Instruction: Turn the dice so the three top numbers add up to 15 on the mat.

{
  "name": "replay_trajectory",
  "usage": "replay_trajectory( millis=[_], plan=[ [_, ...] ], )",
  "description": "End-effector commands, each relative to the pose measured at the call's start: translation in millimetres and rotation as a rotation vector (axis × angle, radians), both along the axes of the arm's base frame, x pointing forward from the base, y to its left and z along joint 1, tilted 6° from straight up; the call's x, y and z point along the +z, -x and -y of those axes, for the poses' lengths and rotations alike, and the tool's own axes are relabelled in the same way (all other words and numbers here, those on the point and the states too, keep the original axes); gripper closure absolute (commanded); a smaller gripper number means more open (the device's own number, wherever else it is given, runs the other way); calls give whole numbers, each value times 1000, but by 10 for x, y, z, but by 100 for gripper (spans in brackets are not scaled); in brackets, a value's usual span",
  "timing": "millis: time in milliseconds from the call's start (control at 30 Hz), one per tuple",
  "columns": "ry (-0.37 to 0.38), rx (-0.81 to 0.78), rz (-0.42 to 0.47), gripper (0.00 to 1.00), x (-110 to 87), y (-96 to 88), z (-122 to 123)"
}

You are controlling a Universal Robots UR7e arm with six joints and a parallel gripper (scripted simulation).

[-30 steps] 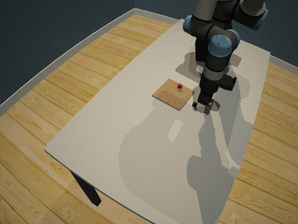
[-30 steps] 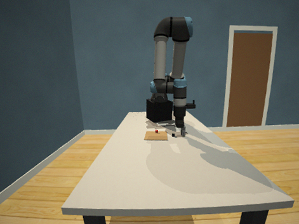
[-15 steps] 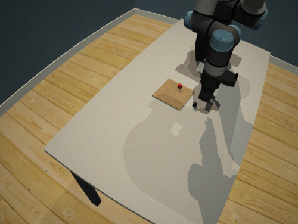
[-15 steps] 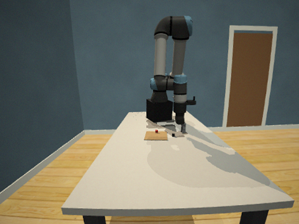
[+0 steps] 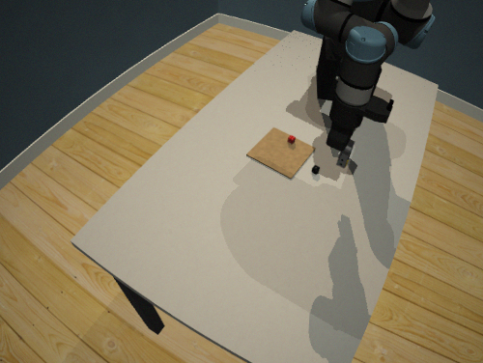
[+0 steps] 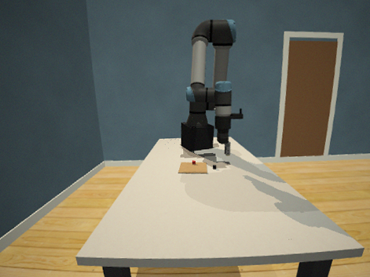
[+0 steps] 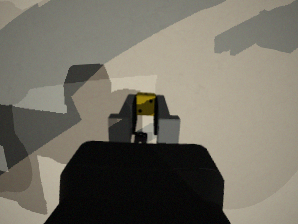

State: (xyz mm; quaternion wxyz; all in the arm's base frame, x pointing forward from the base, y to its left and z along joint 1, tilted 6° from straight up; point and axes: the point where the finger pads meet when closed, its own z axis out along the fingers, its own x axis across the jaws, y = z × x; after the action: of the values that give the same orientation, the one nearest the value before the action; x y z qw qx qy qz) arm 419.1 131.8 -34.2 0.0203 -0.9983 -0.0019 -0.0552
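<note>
My gripper [image 5: 344,162] [image 6: 227,153] [image 7: 145,107] points down and is shut on the yellow die [image 7: 145,104], held above the table to the right of the mat. Two dark pips show on the die in the wrist view. The red die [image 5: 291,139] [image 6: 194,162] rests on the brown mat [image 5: 270,151] [image 6: 185,170], near its back edge. The black die [image 5: 315,169] [image 6: 214,167] stands on the table just off the mat's right side, between mat and gripper. The mat lies flat. The pips on the red and black dice are too small to read.
The pale table [image 5: 169,217] [image 6: 169,231] carries the mat and the arm's base [image 6: 197,136] behind it. The arm's shadows fall over the right part of the table. A small dark shape shows between the fingers' lower parts in the wrist view.
</note>
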Motion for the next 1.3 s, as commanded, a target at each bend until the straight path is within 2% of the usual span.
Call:
replay_trajectory(
  millis=[0,233,833,1100,1267],
  plan=[
    [-1,-1,-12,66,160,37,16],
    [-1,-1,-12,66,263,47,20],
    [0,14,-11,66,269,48,18],
    [9,97,-8,66,266,47,9],
    [24,235,-2,66,259,45,-3]
  ],
)
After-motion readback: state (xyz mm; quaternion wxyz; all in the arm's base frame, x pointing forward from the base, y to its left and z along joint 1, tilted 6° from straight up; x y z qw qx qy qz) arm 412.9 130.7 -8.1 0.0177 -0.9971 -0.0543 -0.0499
